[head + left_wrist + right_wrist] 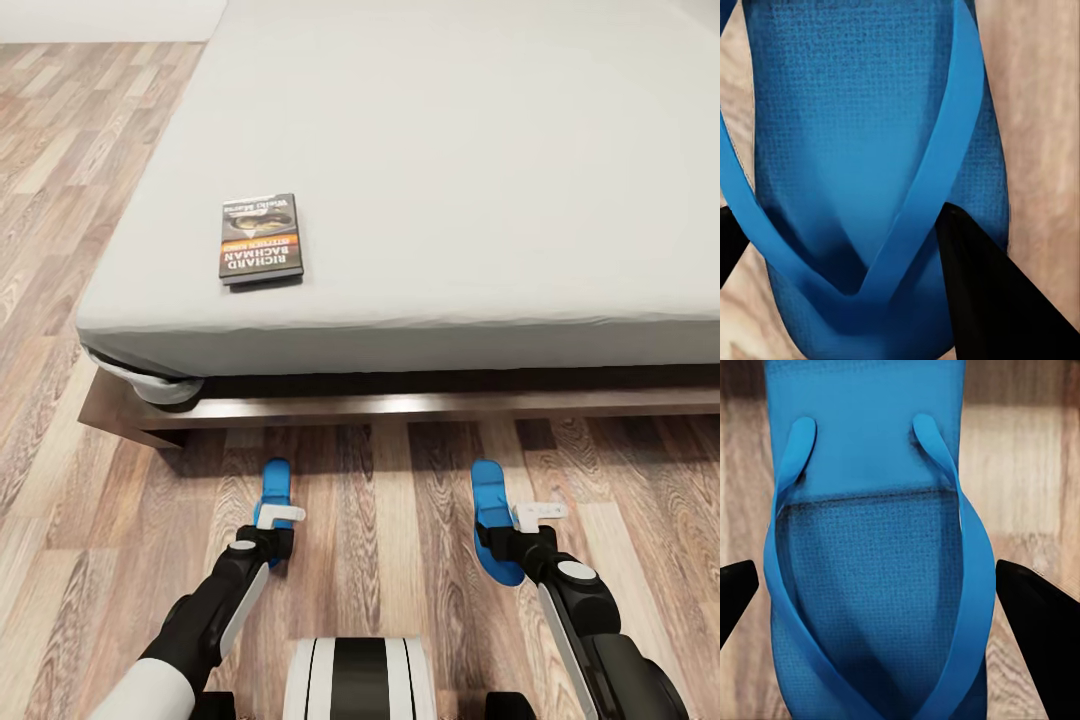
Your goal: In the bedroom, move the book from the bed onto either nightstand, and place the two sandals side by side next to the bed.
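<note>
The book (260,238), dark with an orange band, lies flat on the bed's grey mattress (450,170) near its front left corner. Two blue sandals are held above the plank floor just in front of the bed frame (400,405), roughly parallel and about a forearm apart. My left gripper (272,540) holds the left sandal (273,485). In the left wrist view that sandal (862,135) sits between the spread fingers (997,300) of the gripper (844,217). My right gripper (510,545) is over the right sandal (492,505), and its fingers (1039,622) hold that sandal (870,585) by its straps.
Wood-plank floor (60,300) runs along the bed's left side, with room there. The dark frame's corner (125,410) juts out at the left. My white and black trunk (360,680) fills the bottom middle.
</note>
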Motion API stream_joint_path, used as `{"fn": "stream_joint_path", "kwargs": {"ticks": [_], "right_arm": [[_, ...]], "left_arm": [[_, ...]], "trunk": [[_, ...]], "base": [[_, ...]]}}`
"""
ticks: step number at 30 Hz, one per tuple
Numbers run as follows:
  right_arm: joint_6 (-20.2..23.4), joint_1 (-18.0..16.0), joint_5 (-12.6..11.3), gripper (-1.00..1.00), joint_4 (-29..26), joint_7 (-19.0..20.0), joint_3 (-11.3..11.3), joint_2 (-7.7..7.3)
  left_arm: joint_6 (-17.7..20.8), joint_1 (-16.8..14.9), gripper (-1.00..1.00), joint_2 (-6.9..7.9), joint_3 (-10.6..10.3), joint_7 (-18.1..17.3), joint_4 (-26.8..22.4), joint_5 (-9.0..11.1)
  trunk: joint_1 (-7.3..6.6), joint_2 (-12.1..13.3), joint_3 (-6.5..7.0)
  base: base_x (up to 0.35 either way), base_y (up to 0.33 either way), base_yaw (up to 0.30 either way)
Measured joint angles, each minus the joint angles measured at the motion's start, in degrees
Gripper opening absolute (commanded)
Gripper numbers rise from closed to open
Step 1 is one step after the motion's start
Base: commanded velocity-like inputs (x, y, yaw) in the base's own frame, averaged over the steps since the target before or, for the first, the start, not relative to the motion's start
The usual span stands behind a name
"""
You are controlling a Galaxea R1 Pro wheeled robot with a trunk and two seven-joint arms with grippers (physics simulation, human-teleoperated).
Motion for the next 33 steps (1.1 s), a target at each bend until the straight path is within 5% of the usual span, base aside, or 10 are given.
{"fn": "stream_joint_path", "kwargs": {"ticks": [15, 33], "right_arm": [[-0.01, 0.0, 0.01, -1.0, 0.14, -0.19, 0.0, 0.03], [-0.09, 0.0, 0.02, -1.0, 0.15, -0.22, -0.05, 0.06]], "left_arm": [[-0.03, 0.01, -1.0, -0.38, -0.94, 0.47, 0.24, 0.04], [-0.02, 0.01, -1.0, -0.3, -1.16, 0.61, -0.21, -0.02]], "trunk": [[0.02, -0.02, -0.23], [0.46, -0.24, -4.0]], "base": [[0.052, 0.0, 0.0], [0.0, 0.0, 0.0]]}}
